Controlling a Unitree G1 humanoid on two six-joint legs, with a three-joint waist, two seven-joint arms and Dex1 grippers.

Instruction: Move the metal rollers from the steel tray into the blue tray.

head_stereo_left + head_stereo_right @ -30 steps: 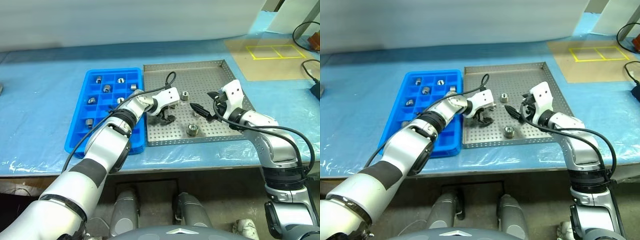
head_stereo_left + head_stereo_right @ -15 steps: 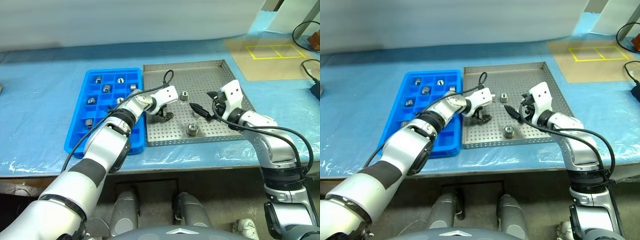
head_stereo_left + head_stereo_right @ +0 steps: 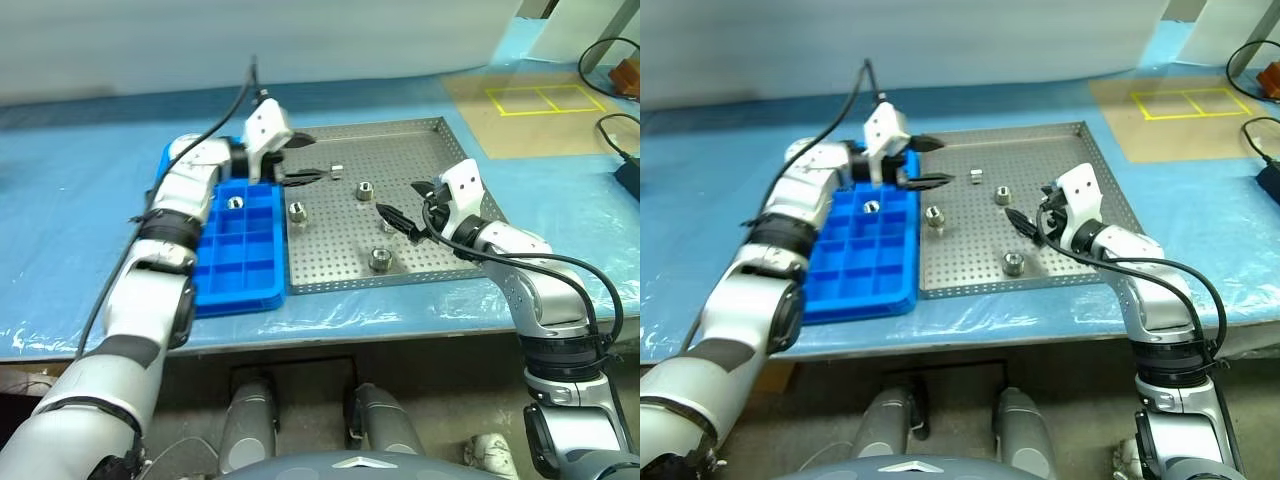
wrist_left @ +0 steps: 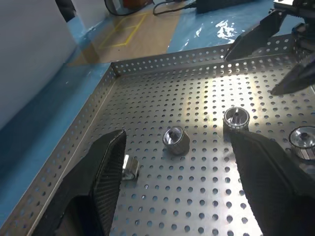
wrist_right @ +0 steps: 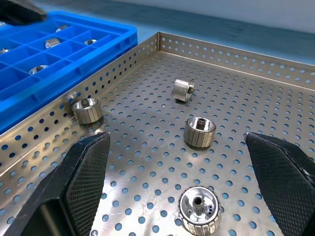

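Lying sideways, one roller (image 3: 337,170); four rollers (image 3: 381,259) upright.

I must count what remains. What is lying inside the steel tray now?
Five metal rollers lie loose on the steel tray floor. The right gripper hangs over part of it, so that spot is covered.

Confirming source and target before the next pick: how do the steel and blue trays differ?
The square grey steel tray has one open perforated floor; the bright blue plastic tray is split into small square compartments. The steel tray is wider, the blue tray narrower. Silvery metal rollers lie loose in the steel tray but in separate cells of the blue tray. Both sit side by side on the table, holding rollers.
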